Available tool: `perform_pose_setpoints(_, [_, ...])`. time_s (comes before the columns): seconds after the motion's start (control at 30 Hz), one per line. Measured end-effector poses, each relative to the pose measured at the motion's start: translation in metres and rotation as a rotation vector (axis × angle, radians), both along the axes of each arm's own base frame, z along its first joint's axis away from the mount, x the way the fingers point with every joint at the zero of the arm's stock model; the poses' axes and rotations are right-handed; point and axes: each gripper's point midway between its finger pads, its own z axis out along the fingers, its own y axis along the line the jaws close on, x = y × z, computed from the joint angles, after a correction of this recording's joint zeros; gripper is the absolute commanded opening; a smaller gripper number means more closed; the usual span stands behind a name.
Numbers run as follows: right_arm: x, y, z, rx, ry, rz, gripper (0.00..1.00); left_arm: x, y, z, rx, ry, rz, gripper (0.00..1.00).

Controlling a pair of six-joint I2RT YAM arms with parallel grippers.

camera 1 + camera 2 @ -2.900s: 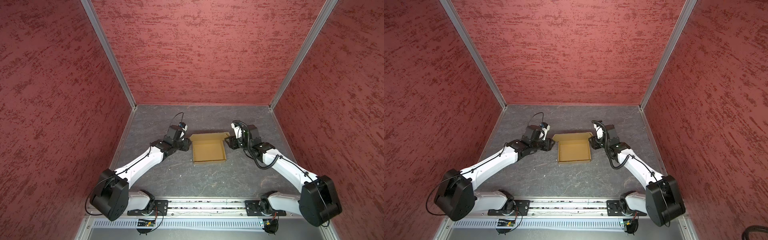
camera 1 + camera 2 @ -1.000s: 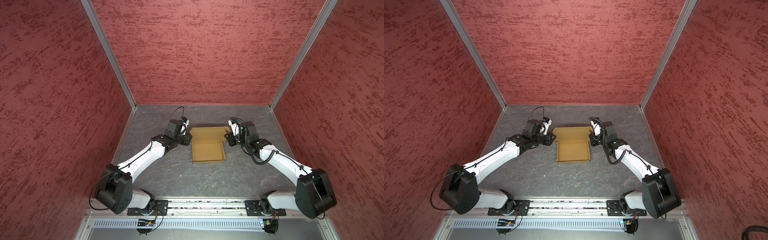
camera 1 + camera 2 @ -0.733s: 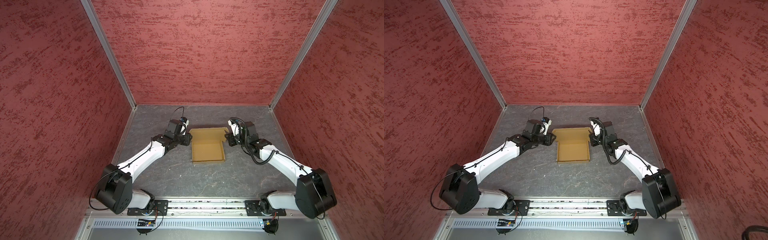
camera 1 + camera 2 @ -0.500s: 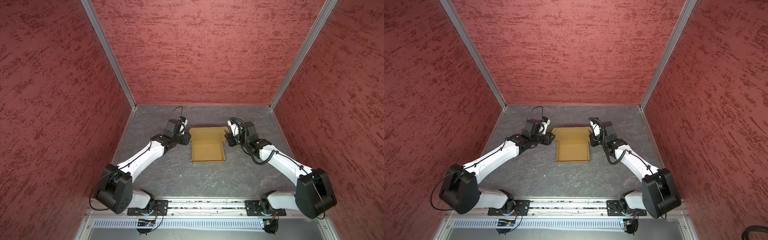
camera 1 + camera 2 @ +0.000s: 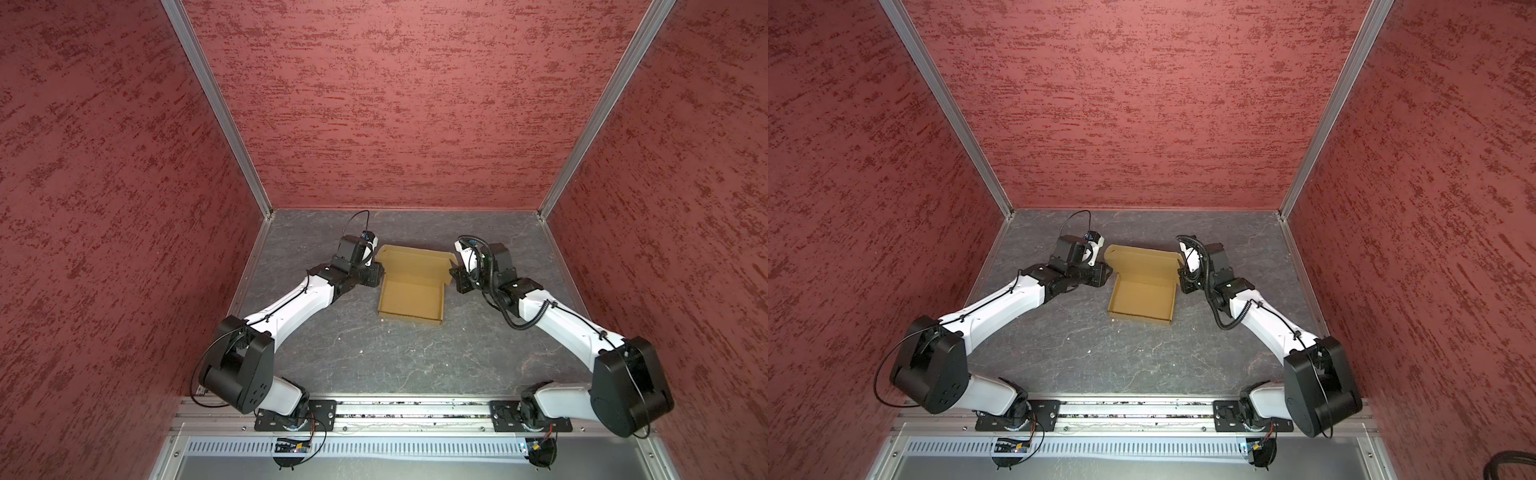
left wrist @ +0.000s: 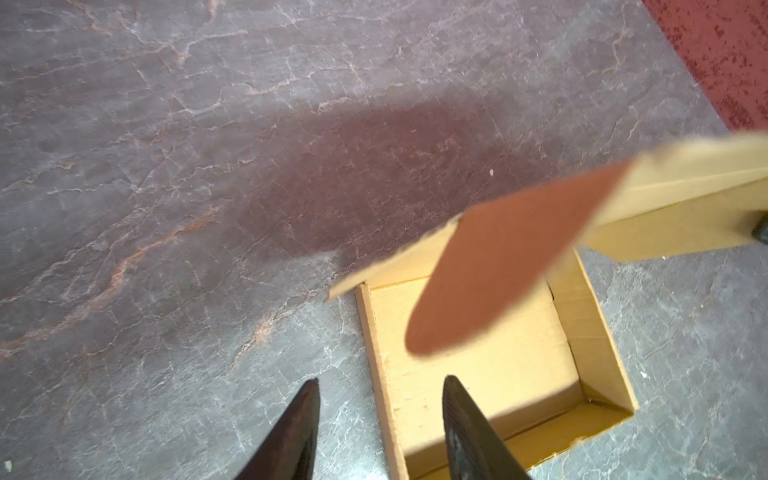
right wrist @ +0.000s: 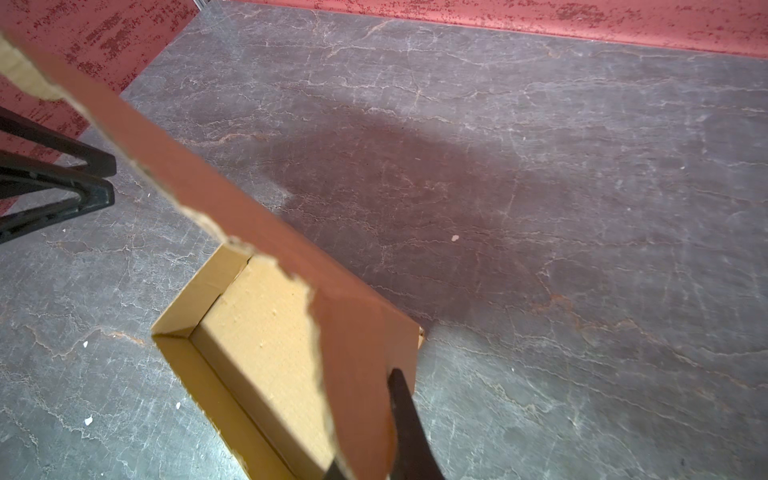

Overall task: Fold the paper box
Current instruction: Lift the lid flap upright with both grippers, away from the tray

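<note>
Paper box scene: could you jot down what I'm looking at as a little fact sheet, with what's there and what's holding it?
object: paper box, plain brown cardboard, tray walls standing
lid: lid flap raised along the far edge, not closed
surface: grey stone-look table
left gripper: open, by the box's far left corner, holding nothing
right gripper: shut on the right end of the lid flap
task state: lid not yet folded down
</note>
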Motion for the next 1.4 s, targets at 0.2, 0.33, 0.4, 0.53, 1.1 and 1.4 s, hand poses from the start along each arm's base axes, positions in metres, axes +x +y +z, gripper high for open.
perform_pose_setpoints(0.2, [0.0, 0.0, 0.001, 0.0, -0.001, 0.0, 0.08, 0.0, 0.008, 0.011, -0.008, -0.099, 0.022, 0.58])
perform_pose_setpoints(0.33, [0.001, 0.0, 0.001, 0.0, -0.001, -0.001, 0.08, -0.001, 0.015, 0.013, -0.026, -0.158, 0.037, 0.59])
perform_pose_setpoints(0.4, [0.001, 0.0, 0.001, 0.0, -0.001, -0.001, 0.08, 0.0, 0.019, 0.012, -0.039, -0.177, 0.043, 0.6])
perform_pose_setpoints(0.53, [0.001, 0.0, 0.001, 0.0, -0.001, -0.001, 0.08, 0.006, 0.027, 0.011, -0.076, -0.206, 0.049, 0.56])
perform_pose_setpoints(1.1, [0.003, 0.001, 0.002, 0.001, -0.001, -0.001, 0.07, 0.056, 0.009, 0.01, -0.239, -0.255, -0.109, 0.59])
perform_pose_setpoints(1.4, [0.003, 0.001, 0.002, -0.003, -0.003, 0.002, 0.07, 0.065, 0.001, 0.008, -0.282, -0.253, -0.163, 0.59])
